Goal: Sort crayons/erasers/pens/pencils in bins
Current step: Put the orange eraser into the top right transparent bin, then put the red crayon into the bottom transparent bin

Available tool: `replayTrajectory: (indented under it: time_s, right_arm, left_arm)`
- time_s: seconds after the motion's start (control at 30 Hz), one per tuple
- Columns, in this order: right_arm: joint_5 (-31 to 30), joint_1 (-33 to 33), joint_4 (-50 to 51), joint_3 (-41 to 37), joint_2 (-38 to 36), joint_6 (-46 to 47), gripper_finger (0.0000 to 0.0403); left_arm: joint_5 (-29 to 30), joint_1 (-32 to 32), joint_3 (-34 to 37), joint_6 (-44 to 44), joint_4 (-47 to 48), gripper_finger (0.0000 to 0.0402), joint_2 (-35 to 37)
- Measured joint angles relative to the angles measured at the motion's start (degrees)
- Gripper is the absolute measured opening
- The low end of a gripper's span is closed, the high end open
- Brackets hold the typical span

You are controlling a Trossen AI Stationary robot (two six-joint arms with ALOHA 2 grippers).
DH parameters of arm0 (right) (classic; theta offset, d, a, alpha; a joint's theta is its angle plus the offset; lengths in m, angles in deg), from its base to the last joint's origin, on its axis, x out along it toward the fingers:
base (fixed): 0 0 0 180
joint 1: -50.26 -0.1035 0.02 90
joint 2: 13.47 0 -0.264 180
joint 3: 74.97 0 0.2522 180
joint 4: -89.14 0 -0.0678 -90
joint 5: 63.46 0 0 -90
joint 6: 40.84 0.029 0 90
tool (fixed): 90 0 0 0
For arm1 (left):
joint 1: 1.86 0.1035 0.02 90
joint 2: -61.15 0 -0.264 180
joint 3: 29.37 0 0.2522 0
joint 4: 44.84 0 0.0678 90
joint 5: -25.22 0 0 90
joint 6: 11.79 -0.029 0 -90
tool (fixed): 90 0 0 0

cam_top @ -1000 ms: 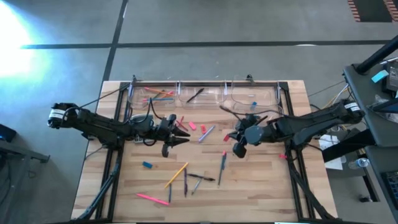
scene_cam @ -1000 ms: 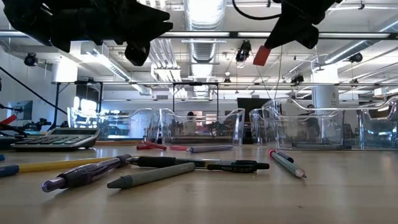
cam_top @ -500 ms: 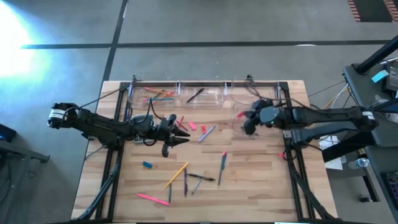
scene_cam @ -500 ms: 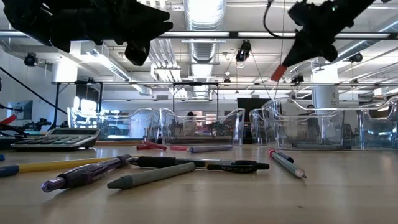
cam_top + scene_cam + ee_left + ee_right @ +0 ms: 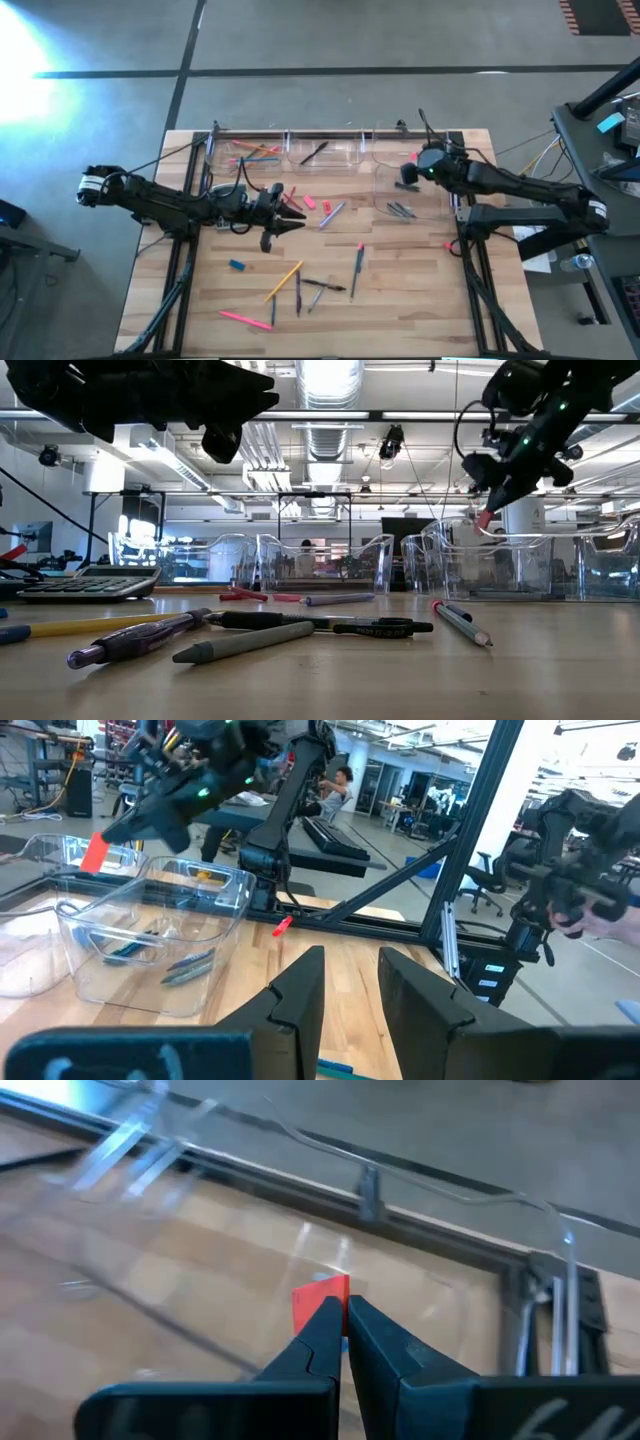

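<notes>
From above I am counting three clear bins [image 5: 322, 152] along the tabletop's [image 5: 420, 290] far edge, with the right gripper [image 5: 408, 172] hovering over the rightmost one. The left gripper [image 5: 292, 212] is waiting mid-table, fingers slightly parted, grasping nothing.

At table level I am seeing one red eraser [image 5: 484, 519] hanging above a bin; a calculator [image 5: 85, 583] is sitting left. No writing is readable.

Through the right wrist camera, the fingers [image 5: 320, 1335] are clenching the eraser.
</notes>
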Motion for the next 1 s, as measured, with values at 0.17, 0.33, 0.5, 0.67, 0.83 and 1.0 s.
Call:
replayTrajectory:
  time_s: [0.17, 0.33, 0.5, 0.67, 0.83, 1.0]
  right_arm:
    - [0.13, 3.54, -0.26, 0.0, 3.36, -1.1, 0.0017]
    - [1.13, 4.51, -0.28, 0.0, 5.11, -2.29, 0.0063]
    - [1.18, 4.51, -0.28, 0.0, 4.59, -2.31, 0.0129]
    - [6.04, 4.48, -0.38, 0.0, 1.87, -3.78, 0.0189]
    - [18.0, 0.11, -1.2, -0.04, -3.14, -5.88, 0.0206]
    - [16.69, -11.81, -2.41, -2.98, -7.65, -2.23, 0.0195]
  left_arm:
    - [0.02, 0.0, 0.13, 0.04, 0.09, 0.0083, 0.0]
    - [0.05, -0.01, 0.15, 0.05, 0.08, 0.0083, 0.0]
    - [0.11, -0.02, 0.17, 0.04, 0.07, 0.0083, 0.0]
    - [0.13, -0.02, 0.2, 0.04, 0.07, 0.0083, 0.0]
    - [0.15, -0.02, 0.21, 0.04, 0.09, 0.0083, 0.0]
    - [0.36, -0.02, 0.21, 0.02, 0.07, 0.0083, 0.0]
